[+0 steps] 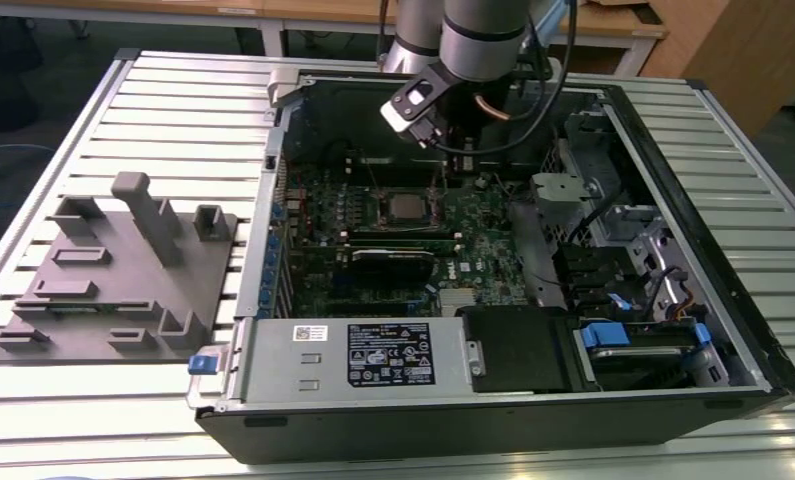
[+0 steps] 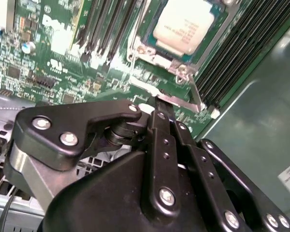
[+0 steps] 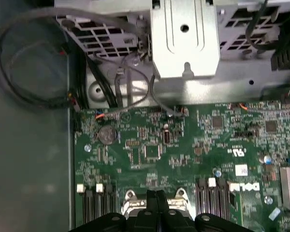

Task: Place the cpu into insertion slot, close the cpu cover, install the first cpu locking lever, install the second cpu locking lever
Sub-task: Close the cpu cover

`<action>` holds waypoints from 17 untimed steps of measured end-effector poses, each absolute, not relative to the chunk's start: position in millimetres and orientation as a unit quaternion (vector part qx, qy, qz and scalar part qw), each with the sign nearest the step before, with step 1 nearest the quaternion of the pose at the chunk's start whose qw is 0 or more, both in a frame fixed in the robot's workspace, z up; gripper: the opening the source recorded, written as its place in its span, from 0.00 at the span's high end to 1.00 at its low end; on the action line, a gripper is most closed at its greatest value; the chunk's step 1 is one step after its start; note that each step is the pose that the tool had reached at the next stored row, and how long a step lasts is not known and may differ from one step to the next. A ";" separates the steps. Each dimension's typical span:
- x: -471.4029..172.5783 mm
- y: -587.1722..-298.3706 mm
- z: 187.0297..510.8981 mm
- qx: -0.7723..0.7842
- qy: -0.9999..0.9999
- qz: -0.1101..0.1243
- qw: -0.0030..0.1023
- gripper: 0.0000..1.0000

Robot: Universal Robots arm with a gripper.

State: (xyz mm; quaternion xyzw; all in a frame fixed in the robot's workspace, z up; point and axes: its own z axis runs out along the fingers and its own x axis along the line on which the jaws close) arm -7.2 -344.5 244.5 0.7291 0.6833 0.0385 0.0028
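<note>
Cpu [image 1: 405, 207] lies flat on the green motherboard [image 1: 484, 235] inside an open computer case [image 1: 504, 420] on the slatted tabletop [image 1: 104, 400] in the exterior view, with the end effector [image 1: 471, 175] hanging just beside it. In the second wrist view the chip sits in the insertion slot [image 2: 146, 42]; the black fingers [image 2: 159, 121] are pressed together, tips at a thin metal lever [image 2: 194, 94] near the slot's corner. In the first wrist view the fingers meet above the board.

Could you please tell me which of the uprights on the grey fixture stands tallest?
The rounded-top post. It rises well above the slotted block beside it and above every other block on the grey fixture.
</note>
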 end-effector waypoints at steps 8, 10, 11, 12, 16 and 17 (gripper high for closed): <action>-26.6 -344.5 244.5 0.729 0.683 0.047 0.011 0.89; -27.2 -344.5 244.4 0.729 0.683 0.048 0.011 0.89; -27.3 -344.5 244.5 0.729 0.683 0.047 0.011 0.89; -27.3 -344.5 244.5 0.729 0.683 0.047 0.011 0.89; -27.4 -344.6 244.4 0.729 0.683 0.046 0.010 0.89; -27.4 -344.5 244.2 0.729 0.683 0.045 0.009 0.89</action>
